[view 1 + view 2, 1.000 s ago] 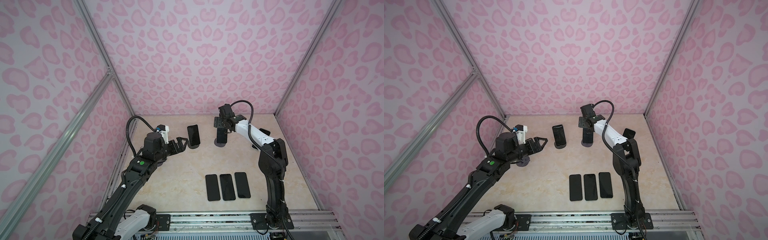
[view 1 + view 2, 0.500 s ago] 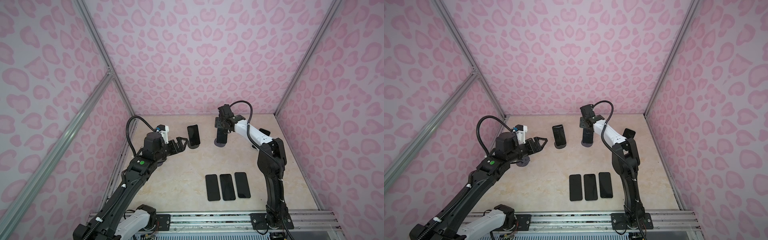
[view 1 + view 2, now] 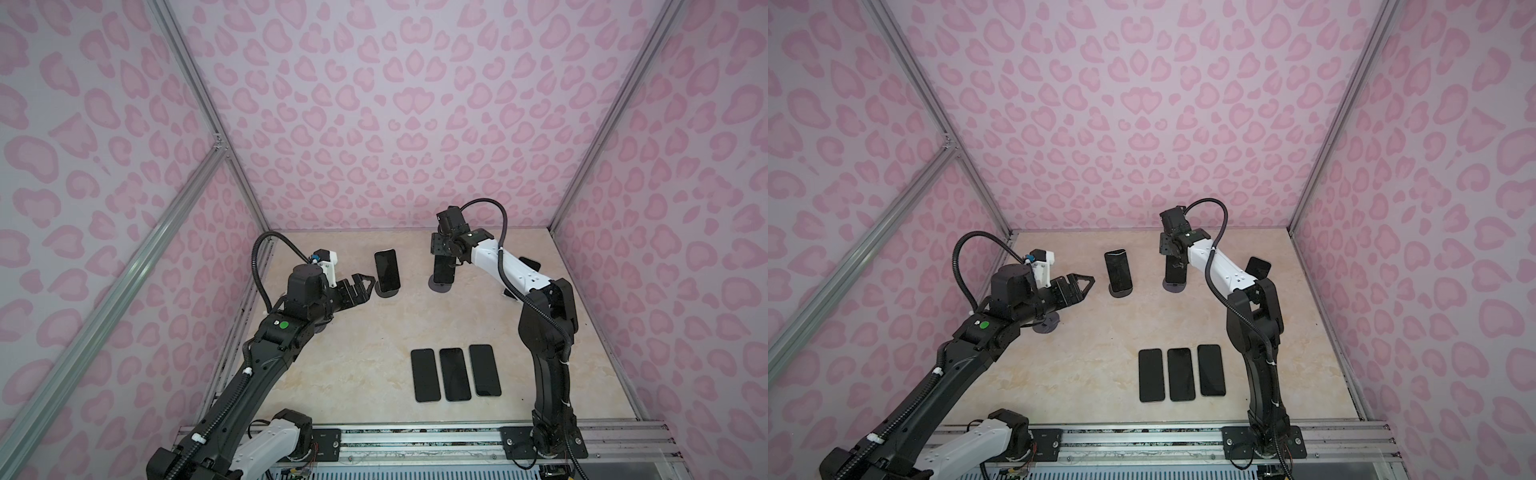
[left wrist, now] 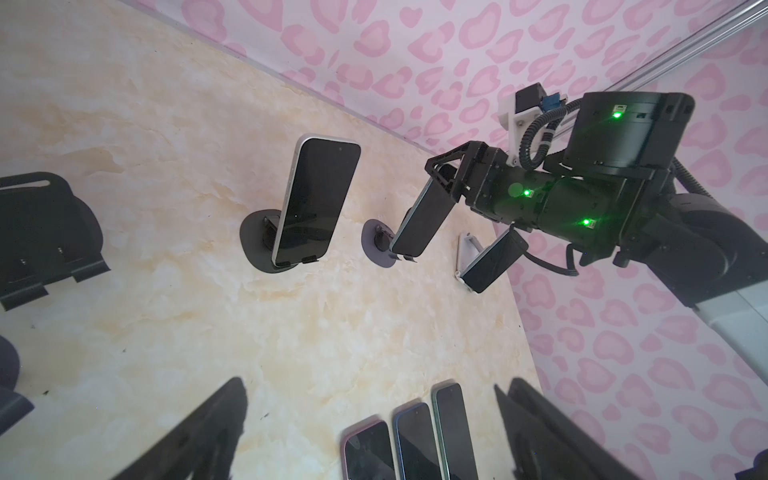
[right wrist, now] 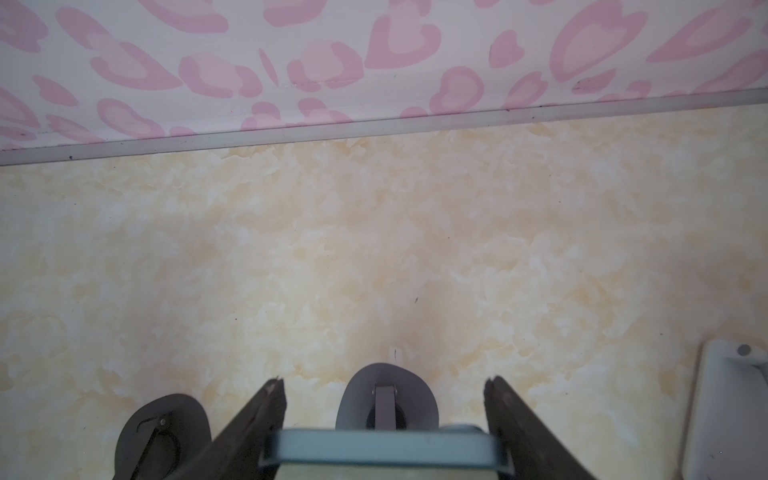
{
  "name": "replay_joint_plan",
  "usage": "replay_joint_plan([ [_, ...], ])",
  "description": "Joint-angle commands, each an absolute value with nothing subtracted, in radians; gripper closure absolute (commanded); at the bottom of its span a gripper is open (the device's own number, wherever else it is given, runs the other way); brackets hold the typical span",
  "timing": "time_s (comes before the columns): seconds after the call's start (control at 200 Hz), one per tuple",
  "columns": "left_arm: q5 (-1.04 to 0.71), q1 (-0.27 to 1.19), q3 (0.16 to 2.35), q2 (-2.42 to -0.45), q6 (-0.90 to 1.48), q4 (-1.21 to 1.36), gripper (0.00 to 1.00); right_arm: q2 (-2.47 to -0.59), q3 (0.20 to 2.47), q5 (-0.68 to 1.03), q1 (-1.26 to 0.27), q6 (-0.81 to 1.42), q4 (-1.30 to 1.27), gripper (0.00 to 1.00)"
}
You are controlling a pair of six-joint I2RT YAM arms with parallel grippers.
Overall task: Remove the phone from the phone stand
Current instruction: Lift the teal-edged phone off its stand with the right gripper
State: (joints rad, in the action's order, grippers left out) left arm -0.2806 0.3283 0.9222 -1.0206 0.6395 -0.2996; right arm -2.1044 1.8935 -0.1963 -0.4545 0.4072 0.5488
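Note:
A dark phone [image 3: 442, 270] [image 3: 1174, 270] leans on a grey round-based phone stand [image 3: 441, 287] [image 4: 374, 246] at the back of the table. My right gripper [image 3: 444, 259] [image 5: 385, 381] comes down over its top end. In the right wrist view the phone's pale top edge [image 5: 382, 451] spans the gap and meets both fingers, with the stand's base [image 5: 386, 399] beyond. My left gripper [image 3: 368, 280] [image 4: 372, 382] stands open and empty, left of a second phone [image 3: 387, 272] [image 4: 316, 203] on a dark stand [image 4: 253, 237].
Three phones [image 3: 455, 374] [image 3: 1181, 374] lie flat side by side near the front. A further phone [image 3: 1258, 268] [image 4: 492, 262] rests on a white stand [image 5: 723, 407] by the right wall. An empty dark stand [image 4: 41, 232] sits at the left. The back wall is close behind.
My right gripper's fingers have narrowed onto the phone's sides and it has risen slightly. The left arm has hardly moved.

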Motion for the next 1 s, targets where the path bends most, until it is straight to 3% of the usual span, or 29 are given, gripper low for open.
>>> replay_joint_plan([
  [0.0, -0.285, 0.326, 0.919, -1.019, 0.639, -0.274, 0.01, -2.087, 1.872, -0.219, -0.458, 0.396, 0.521, 0.36],
  [0.75, -0.279, 0.323, 0.919, -1.014, 0.639, -0.275, 0.01, -2.006, 1.835, -0.259, -0.502, 0.362, 0.528, 0.39],
  [1.0, -0.196, 0.321, 0.923, -0.996, 0.629, -0.308, 0.0, -1.93, 1.796, -0.28, -0.533, 0.359, 0.531, 0.39],
])
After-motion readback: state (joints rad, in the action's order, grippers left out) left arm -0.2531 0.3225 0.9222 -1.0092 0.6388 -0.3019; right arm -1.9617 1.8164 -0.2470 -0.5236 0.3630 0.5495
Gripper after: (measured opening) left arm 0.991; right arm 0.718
